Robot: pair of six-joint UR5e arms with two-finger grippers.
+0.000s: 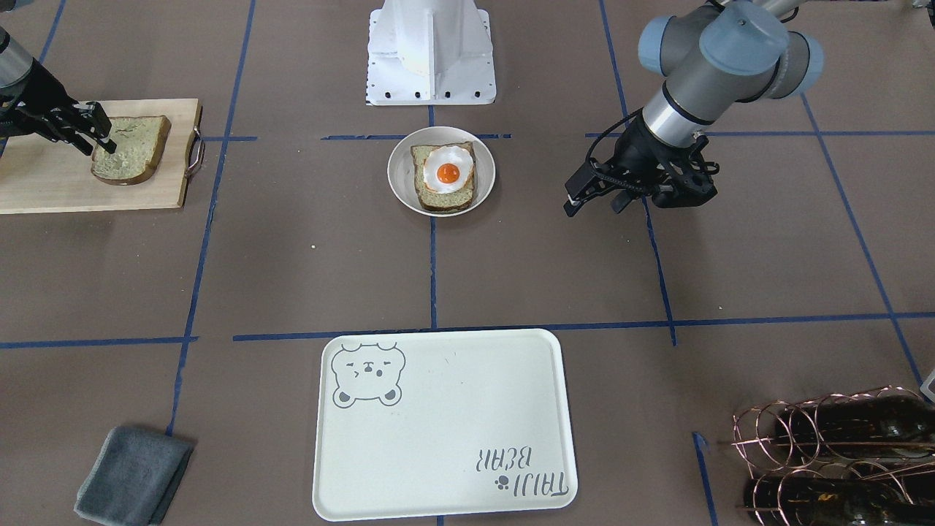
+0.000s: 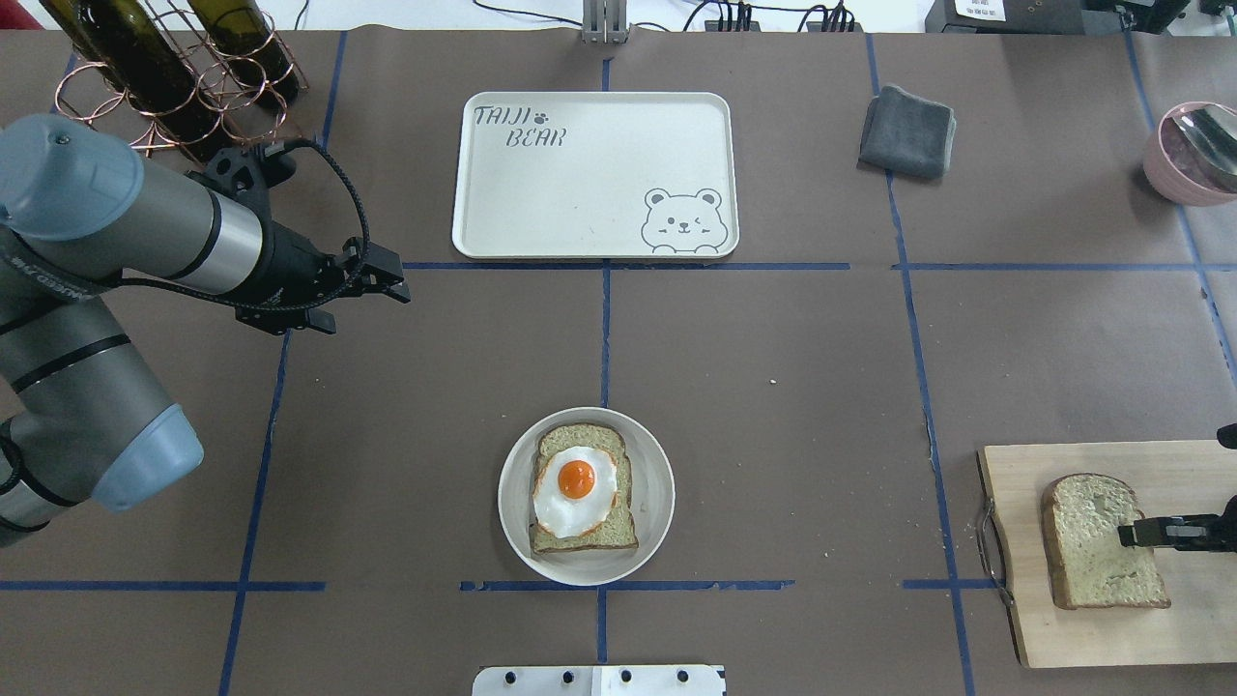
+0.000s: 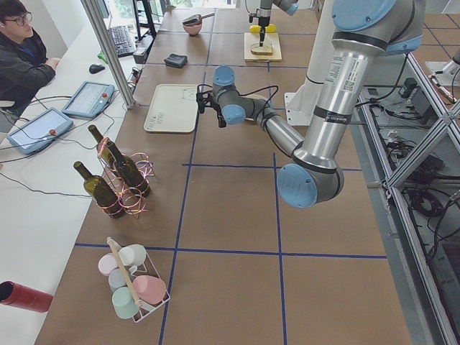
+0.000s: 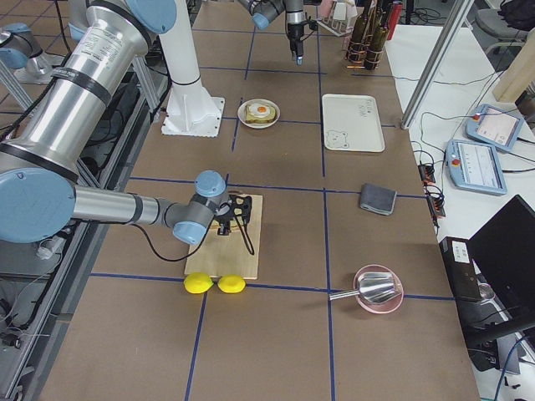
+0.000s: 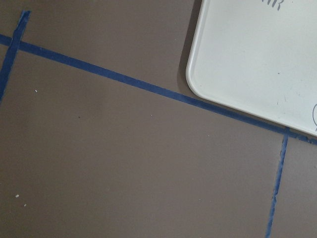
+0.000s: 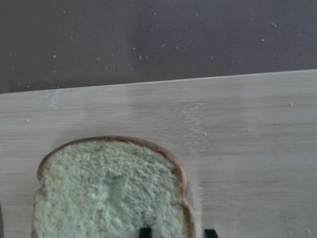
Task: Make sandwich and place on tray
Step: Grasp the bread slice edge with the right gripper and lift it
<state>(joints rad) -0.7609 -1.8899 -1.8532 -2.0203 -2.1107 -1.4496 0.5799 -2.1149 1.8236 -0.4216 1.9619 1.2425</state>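
One bread slice (image 1: pixel 438 201) with a fried egg (image 1: pixel 448 172) on top lies in a small round white plate (image 1: pixel 398 183) at the table's middle; the egg also shows in the overhead view (image 2: pixel 575 488). The second slice (image 2: pixel 1092 541) lies flat on a wooden cutting board (image 2: pixel 1092 638). My right gripper (image 2: pixel 1131 534) is down at this slice. In the right wrist view its fingertips (image 6: pixel 144 232) straddle the slice's crust edge, slightly apart. My left gripper (image 2: pixel 391 285) hovers open and empty off to the side of the plate and the tray (image 2: pixel 580 193). The tray holds nothing.
A folded grey cloth (image 2: pixel 908 130) lies beside the tray. A copper rack with wine bottles (image 2: pixel 174 77) stands behind my left arm. A pink bowl (image 2: pixel 1193 155) sits at the far right. Two lemons (image 4: pixel 215 284) lie by the cutting board.
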